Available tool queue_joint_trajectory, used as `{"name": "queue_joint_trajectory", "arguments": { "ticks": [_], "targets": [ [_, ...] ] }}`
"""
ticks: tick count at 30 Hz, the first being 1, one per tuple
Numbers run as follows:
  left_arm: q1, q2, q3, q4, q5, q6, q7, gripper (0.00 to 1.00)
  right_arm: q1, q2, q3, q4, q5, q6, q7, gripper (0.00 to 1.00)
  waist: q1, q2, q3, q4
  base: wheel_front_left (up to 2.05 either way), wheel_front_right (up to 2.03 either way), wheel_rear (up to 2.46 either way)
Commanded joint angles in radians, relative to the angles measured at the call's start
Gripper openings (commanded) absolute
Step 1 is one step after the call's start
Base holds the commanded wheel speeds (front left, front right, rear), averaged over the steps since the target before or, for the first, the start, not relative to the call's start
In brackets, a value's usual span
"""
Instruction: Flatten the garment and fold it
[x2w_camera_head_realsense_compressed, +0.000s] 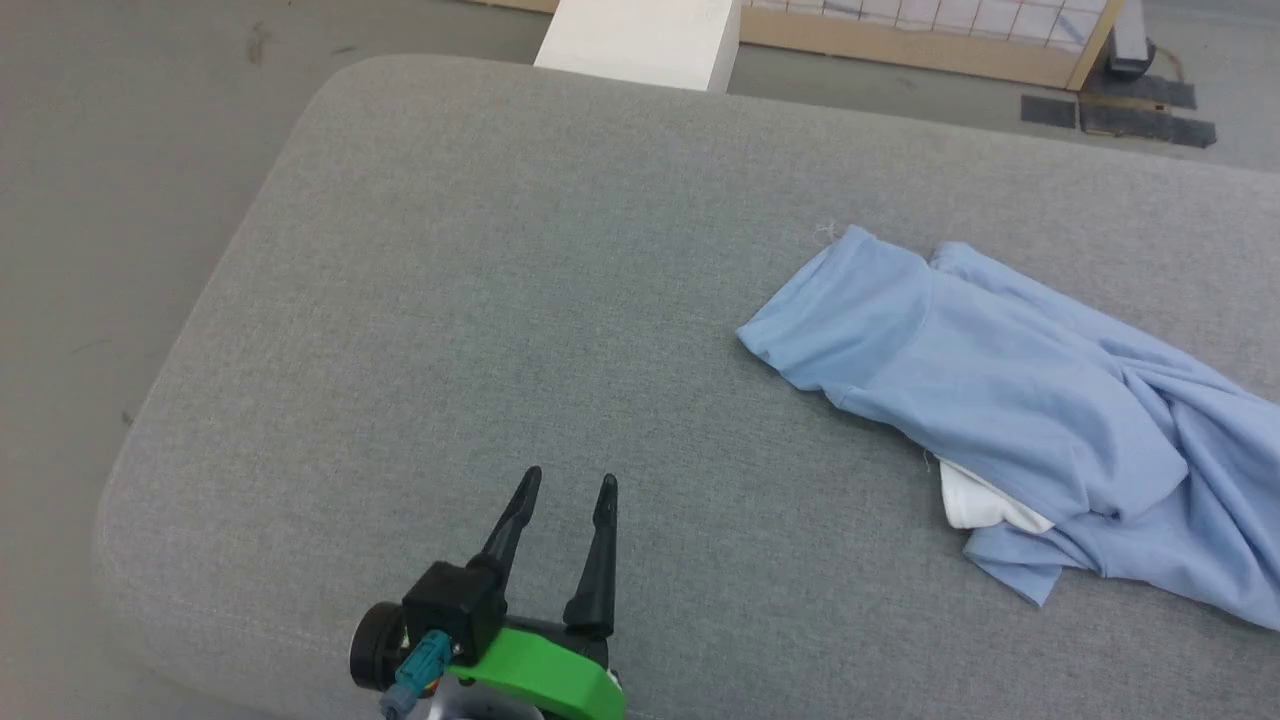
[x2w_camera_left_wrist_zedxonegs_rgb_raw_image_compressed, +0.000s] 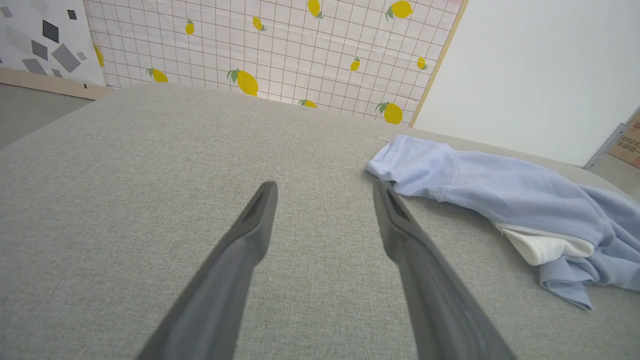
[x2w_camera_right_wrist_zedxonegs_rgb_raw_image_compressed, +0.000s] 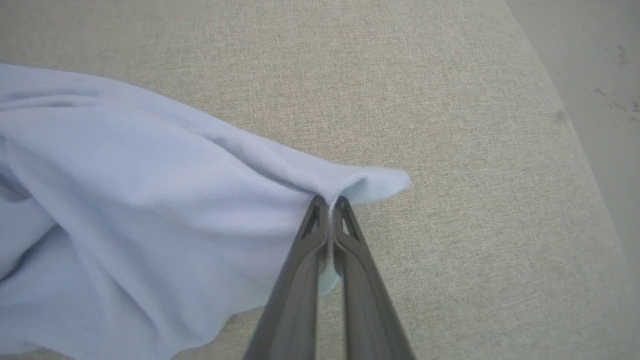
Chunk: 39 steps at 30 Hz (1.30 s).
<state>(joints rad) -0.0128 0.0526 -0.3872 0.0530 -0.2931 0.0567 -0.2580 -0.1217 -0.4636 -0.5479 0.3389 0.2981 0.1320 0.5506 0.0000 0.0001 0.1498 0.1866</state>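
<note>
The garment (x2w_camera_head_realsense_compressed: 1010, 400), a light blue T-shirt, lies crumpled on the right half of the grey padded surface (x2w_camera_head_realsense_compressed: 480, 290), with a white fabric part (x2w_camera_head_realsense_compressed: 985, 505) peeking out at its near edge. My left gripper (x2w_camera_head_realsense_compressed: 567, 490) hovers open over bare padding, well to the left of the shirt. In the left wrist view the garment (x2w_camera_left_wrist_zedxonegs_rgb_raw_image_compressed: 500, 190) lies just right of my open left gripper (x2w_camera_left_wrist_zedxonegs_rgb_raw_image_compressed: 325, 192). In the right wrist view my right gripper (x2w_camera_right_wrist_zedxonegs_rgb_raw_image_compressed: 329, 201) is shut on a corner of the garment (x2w_camera_right_wrist_zedxonegs_rgb_raw_image_compressed: 150, 210), pinching a fold of cloth between its fingertips.
The padded surface has rounded corners, and grey floor (x2w_camera_head_realsense_compressed: 110, 150) lies beyond its left and far edges. A white block (x2w_camera_head_realsense_compressed: 640, 40) stands just past the far edge. A lemon-print panel (x2w_camera_left_wrist_zedxonegs_rgb_raw_image_compressed: 280, 55) and a white wall (x2w_camera_left_wrist_zedxonegs_rgb_raw_image_compressed: 545, 70) rise behind.
</note>
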Motion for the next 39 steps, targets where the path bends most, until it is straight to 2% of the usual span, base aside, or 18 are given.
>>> {"name": "queue_joint_trajectory", "arguments": {
  "ticks": [1, 2, 3, 8, 12, 14, 19, 23, 27, 33, 39],
  "targets": [
    [0.011, -0.001, 0.004, 0.003, 0.005, -0.004, -0.004, 1.0, -0.007, 0.023, -0.004, 0.003, -0.009, -0.001, -0.032, 0.0, 0.0, -0.0001, -0.011, -0.007, 0.0, 0.0, 0.0],
    [0.014, 0.003, 0.003, 0.006, 0.007, -0.005, -0.004, 1.0, -0.021, 0.05, 0.002, 0.01, -0.031, -0.001, -0.08, 0.55, 0.0, -0.0001, -0.019, -0.013, 0.0, 0.0, 0.0],
    [0.015, 0.005, 0.004, 0.005, 0.008, -0.005, -0.004, 1.0, -0.033, 0.065, 0.005, 0.011, -0.038, -0.001, -0.106, 1.0, 0.0, -0.0001, -0.023, -0.018, 0.0, 0.0, 0.0],
    [0.021, 0.018, 0.009, -0.005, 0.011, 0.0, -0.004, 1.0, -0.075, 0.1, 0.042, -0.041, -0.047, -0.001, -0.227, 1.0, 0.0, -0.0001, -0.039, -0.04, 0.0, 0.0, 0.0],
    [0.027, 0.021, 0.016, -0.03, 0.013, 0.006, -0.004, 1.0, -0.076, 0.136, 0.054, -0.162, -0.04, -0.001, -0.35, 1.0, 0.0, -0.0001, -0.043, -0.062, 0.0, 0.0, 0.0],
    [0.032, 0.021, 0.019, -0.038, 0.014, 0.006, -0.004, 1.0, -0.053, 0.175, 0.058, -0.235, -0.038, -0.001, -0.394, 1.0, 0.0, -0.0001, -0.046, -0.073, 0.0, 0.0, 0.0],
    [0.054, 0.022, 0.03, -0.062, 0.023, 0.003, -0.004, 1.0, 0.075, 0.329, 0.089, -0.436, -0.091, -0.001, -0.456, 1.0, 0.0, -0.0001, -0.051, -0.1, 0.0, 0.0, 0.0],
    [0.075, 0.019, 0.046, -0.089, 0.032, 0.003, -0.004, 1.0, 0.188, 0.4, 0.131, -0.532, -0.138, -0.001, -0.518, 1.0, 0.0, -0.0001, -0.047, -0.126, 0.0, 0.0, 0.0],
    [0.104, 0.016, 0.059, -0.106, 0.044, -0.001, -0.004, 1.0, 0.278, 0.412, 0.199, -0.549, -0.145, -0.001, -0.585, 1.0, 0.0, -0.0001, -0.041, -0.159, 0.0, 0.0, 0.0],
    [0.102, 0.013, 0.063, -0.102, 0.062, -0.008, -0.004, 1.0, 0.319, 0.413, 0.279, -0.472, -0.11, -0.001, -0.663, 1.0, 0.0, -0.0001, -0.029, -0.209, 0.0, 0.0, 0.0],
    [-0.079, 0.047, 0.02, -0.076, 0.107, -0.063, 0.105, 1.0, 0.298, 0.413, 0.307, -0.427, -0.105, -0.001, -0.69, 1.0, 0.0, -0.0001, -0.001, -0.243, 0.0, 0.0, 0.0]
  ]
}}
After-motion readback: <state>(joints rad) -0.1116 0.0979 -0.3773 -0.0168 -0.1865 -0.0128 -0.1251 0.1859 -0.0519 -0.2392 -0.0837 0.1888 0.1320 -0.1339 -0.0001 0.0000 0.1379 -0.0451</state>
